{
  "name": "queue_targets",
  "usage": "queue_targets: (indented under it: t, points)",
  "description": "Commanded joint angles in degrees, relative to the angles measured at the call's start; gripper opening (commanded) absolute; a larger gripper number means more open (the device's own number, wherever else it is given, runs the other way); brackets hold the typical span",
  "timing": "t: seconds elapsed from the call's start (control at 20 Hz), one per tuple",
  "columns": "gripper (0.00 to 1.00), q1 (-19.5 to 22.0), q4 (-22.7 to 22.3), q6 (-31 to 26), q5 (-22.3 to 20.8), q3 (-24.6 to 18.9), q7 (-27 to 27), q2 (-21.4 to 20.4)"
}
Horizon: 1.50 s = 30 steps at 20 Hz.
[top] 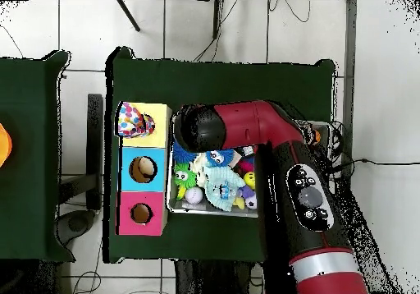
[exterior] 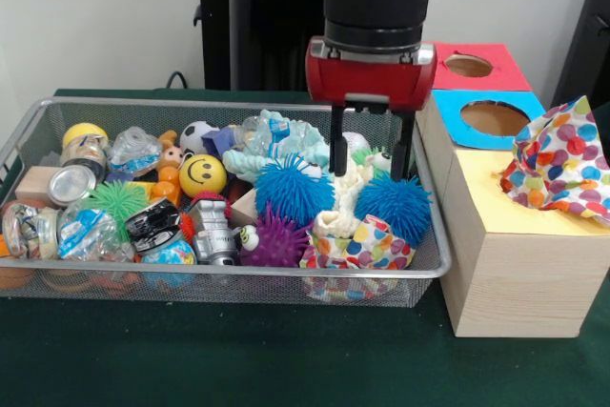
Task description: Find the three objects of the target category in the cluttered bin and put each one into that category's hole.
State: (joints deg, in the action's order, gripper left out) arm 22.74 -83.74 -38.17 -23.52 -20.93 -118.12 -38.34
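**Inspector:** State your position.

**Arm:** My gripper [exterior: 373, 161] hangs over the right-hand end of the wire bin [exterior: 434, 264] in the front view. My fingers [exterior: 337, 145] stand apart, open, with nothing held between them. Their tips hover well above the toys, over a cream knotted rope toy [exterior: 345, 205].

**Inspector:** What lies below the tips?

**Arm:** One blue spiky ball [exterior: 292, 190] sits just left of the rope toy, a second blue spiky ball [exterior: 395, 205] just right of it. A purple spiky ball [exterior: 276, 240] lies at the front wall. A polka-dot cloth [exterior: 370, 247] is bunched at the bin's front right corner, touching the rope toy.

**Inspector:** The rest of the bin?

**Arm:** Crowded. A yellow smiley ball [exterior: 202, 175] near the middle, a green spiky ball [exterior: 118, 200] to its left, a small silver robot toy [exterior: 213, 234] at the front, and a tin can [exterior: 70, 185] at the left end.

**Inspector:** And the holes?

**Arm:** The wooden box [exterior: 505, 278] stands just beside the bin on the green surface [exterior: 238, 359]. Its red panel [exterior: 474, 65] and blue panel [exterior: 493, 117] each show an open round hole. A second polka-dot cloth [exterior: 558, 161] covers the yellow panel [exterior: 486, 205]; I cannot tell whether it sits in a hole. From overhead, my arm [top: 271, 130] covers part of the bin.
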Motion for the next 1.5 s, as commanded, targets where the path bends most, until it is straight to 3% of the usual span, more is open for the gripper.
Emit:
queue_targets:
  t: [0.05, 0.75, 1.5]
  points:
    - [1.00, 0.1, -2.9, 2.7, -4.2, -2.4, 6.8, 4.3]
    - [1.00, -1.7, -1.2, 5.5, -7.0, -0.9, 3.6, 8.0]
    - [1.00, -2.5, 5.6, 7.3, -9.1, -0.2, 3.1, 15.0]
